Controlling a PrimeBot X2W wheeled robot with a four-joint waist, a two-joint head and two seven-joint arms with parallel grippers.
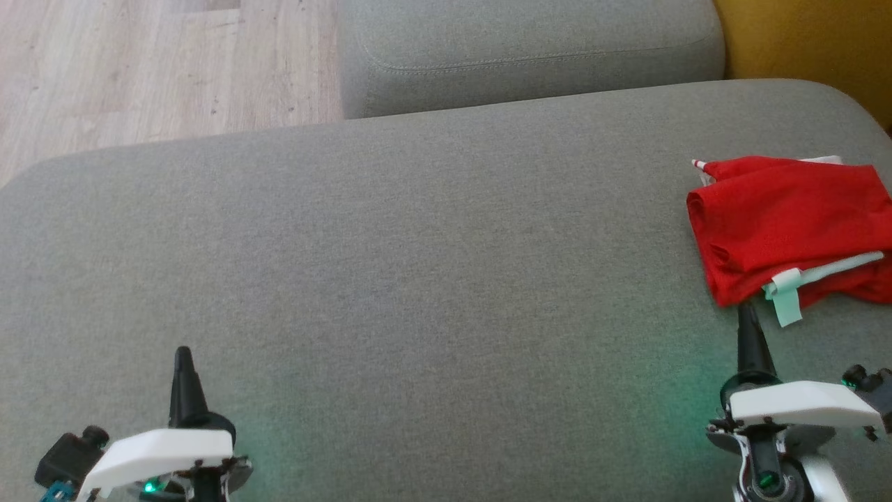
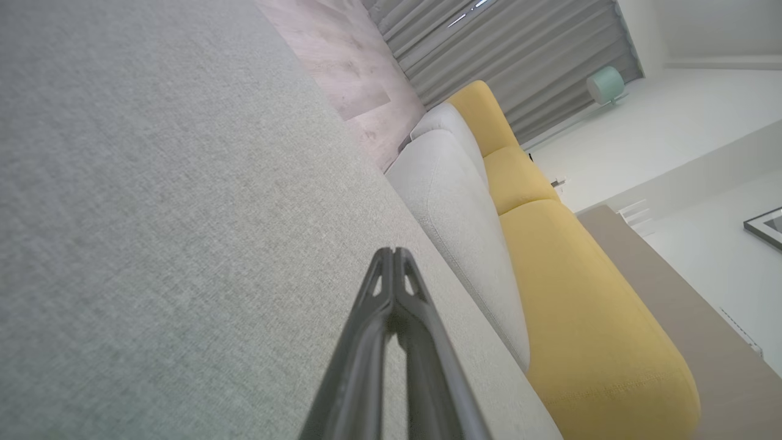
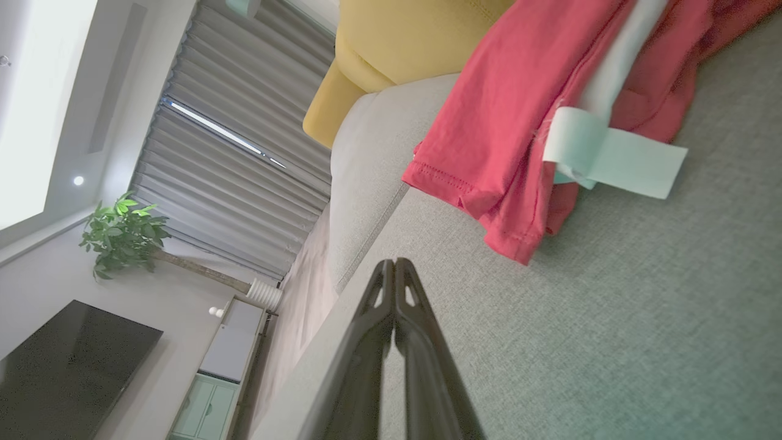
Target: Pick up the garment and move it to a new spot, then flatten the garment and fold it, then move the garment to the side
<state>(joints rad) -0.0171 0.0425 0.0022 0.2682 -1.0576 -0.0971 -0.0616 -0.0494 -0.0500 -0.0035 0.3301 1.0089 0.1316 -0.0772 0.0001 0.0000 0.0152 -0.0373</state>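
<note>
Red garment [image 1: 787,230] lies as a folded bundle at the right edge of the frame on the grey sofa cushion [image 1: 418,265], with a pale label [image 1: 786,300] sticking out of its near hem. Judging by that, pick-up, flattening, folding and the move aside look done, with little or nothing left. Right gripper [image 1: 746,310], lower right, is clenched on nothing, its tip just beside the hem but apart from it. Left gripper [image 1: 183,355], lower left, is likewise clenched and empty, well apart from the cloth.
</note>
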